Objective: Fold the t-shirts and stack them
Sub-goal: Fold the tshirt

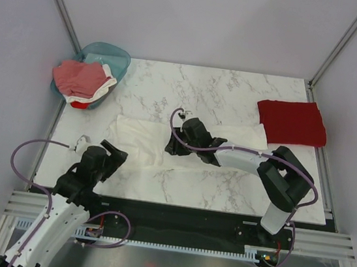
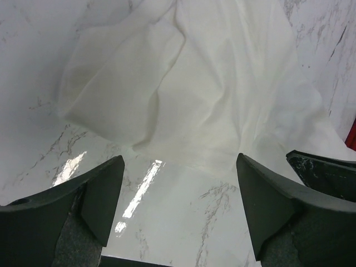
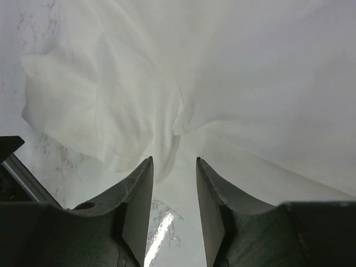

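Observation:
A white t-shirt (image 1: 140, 135) lies spread in a long, wrinkled band across the middle of the marble table (image 1: 224, 185); no print shows on it. My right gripper (image 1: 175, 145) is low over its middle, jaws a little apart, with the cloth (image 3: 167, 150) lying below the fingertips of the gripper (image 3: 174, 159), nothing between them. My left gripper (image 1: 115, 154) is wide open over bare marble just before the shirt's near left edge (image 2: 183, 150). A dark red t-shirt (image 1: 292, 122) lies folded at the back right.
A teal basket (image 1: 113, 52) at the back left corner holds pinkish-red (image 1: 77, 75) and white tees. The table's near edge meets a metal rail (image 1: 173, 225) by the arm bases. Grey walls close in the back and sides.

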Controlling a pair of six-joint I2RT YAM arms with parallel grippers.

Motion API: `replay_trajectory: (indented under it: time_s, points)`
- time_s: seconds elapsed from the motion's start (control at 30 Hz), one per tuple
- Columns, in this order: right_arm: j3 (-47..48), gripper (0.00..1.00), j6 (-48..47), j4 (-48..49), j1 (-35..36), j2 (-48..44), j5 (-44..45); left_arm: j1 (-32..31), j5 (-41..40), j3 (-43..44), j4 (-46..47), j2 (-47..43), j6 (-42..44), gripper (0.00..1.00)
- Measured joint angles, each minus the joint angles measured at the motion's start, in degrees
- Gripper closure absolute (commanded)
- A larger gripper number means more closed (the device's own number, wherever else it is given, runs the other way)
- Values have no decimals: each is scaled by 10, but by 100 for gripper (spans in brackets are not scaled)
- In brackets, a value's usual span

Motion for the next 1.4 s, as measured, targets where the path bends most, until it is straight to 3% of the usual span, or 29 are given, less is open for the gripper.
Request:
replay_trajectory:
  time_s: [0.17,0.37,0.73,0.87,1.03,1.07,1.13,1.17,1.27,1.4]
  points:
    - [-6,51,-5,-2,-7,-29,24,0,24,-17,23,57,-31,11]
    - [-9,37,-4,-7,-21,-38,39,-9,37,-24,66,169,-67,8]
    - [-11,36,-11,-43,-26,-38,75,-15,12,-22,169,254,-123,7]
    - [-10,36,-17,-61,-26,-38,89,-16,-5,-15,195,288,-135,12]
    - [-10,37,-19,-72,-26,-38,96,-16,-32,-4,208,327,-150,28]
    - [-8,37,-21,-78,-26,-38,99,-16,-39,0,209,338,-152,41]
    - [0,38,-28,-97,-26,-38,111,-16,-57,10,209,362,-152,53]
    - [5,38,-32,-107,-26,-38,117,-16,-66,17,209,381,-150,65]
    - [31,38,-51,-145,-26,-38,146,-13,-82,54,210,447,-131,81]
    - [54,39,-74,-172,-26,-38,182,-4,-94,133,210,554,-105,85]
